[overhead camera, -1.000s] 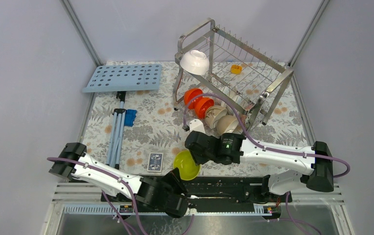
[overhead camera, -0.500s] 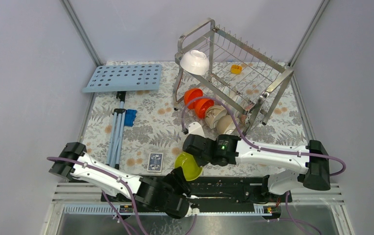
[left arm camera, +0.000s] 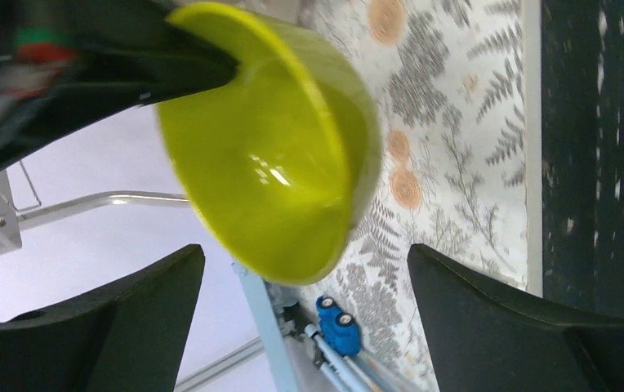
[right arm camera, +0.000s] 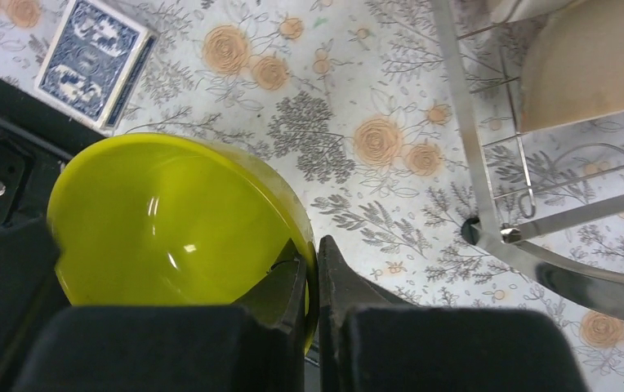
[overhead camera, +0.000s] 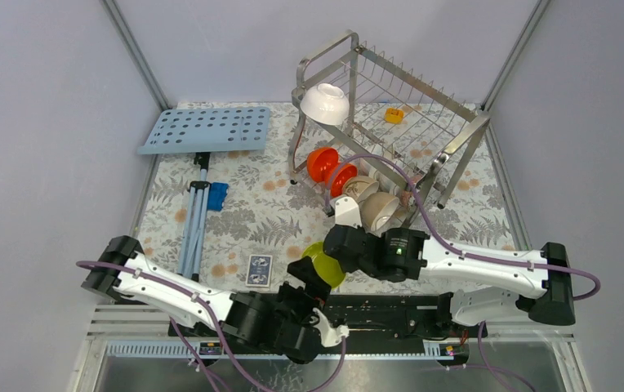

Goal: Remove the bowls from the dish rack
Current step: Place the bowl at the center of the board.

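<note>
Now right gripper (right arm camera: 310, 286) pinches the yellow-green bowl (right arm camera: 162, 229) by its rim, left gripper (left arm camera: 305, 269) spread wide around it.

six bowls are counted in plain view: one white bowl (overhead camera: 325, 102), two orange-red bowls (overhead camera: 322, 163) (overhead camera: 342, 178), two beige bowls (overhead camera: 360, 189) (overhead camera: 380, 210), one yellow-green bowl (overhead camera: 328, 265). one dish rack (overhead camera: 423, 122), one perforated tray (overhead camera: 207, 129), one card box (overhead camera: 260, 269) and one yellow block (overhead camera: 394, 115) are seen.
</note>
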Robot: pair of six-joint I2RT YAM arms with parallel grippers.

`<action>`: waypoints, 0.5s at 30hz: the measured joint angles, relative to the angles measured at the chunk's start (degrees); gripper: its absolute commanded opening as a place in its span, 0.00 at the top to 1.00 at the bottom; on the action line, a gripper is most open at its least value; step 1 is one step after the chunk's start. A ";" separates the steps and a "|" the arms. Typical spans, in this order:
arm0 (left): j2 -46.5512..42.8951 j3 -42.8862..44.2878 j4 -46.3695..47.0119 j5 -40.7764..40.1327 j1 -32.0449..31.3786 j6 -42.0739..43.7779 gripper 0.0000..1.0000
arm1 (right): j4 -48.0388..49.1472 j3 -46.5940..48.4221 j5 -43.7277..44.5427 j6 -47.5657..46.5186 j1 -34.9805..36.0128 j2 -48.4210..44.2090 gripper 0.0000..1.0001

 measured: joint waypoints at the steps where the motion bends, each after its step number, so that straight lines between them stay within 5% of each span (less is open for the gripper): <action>1: -0.02 1.11 0.09 -0.50 0.00 -1.42 0.01 | 0.00 -0.46 0.94 0.15 0.00 -0.61 1.00; 15: -10.69 8.13 13.79 -4.72 0.63 -25.79 0.01 | 0.37 -6.82 6.56 2.86 0.02 -6.05 1.00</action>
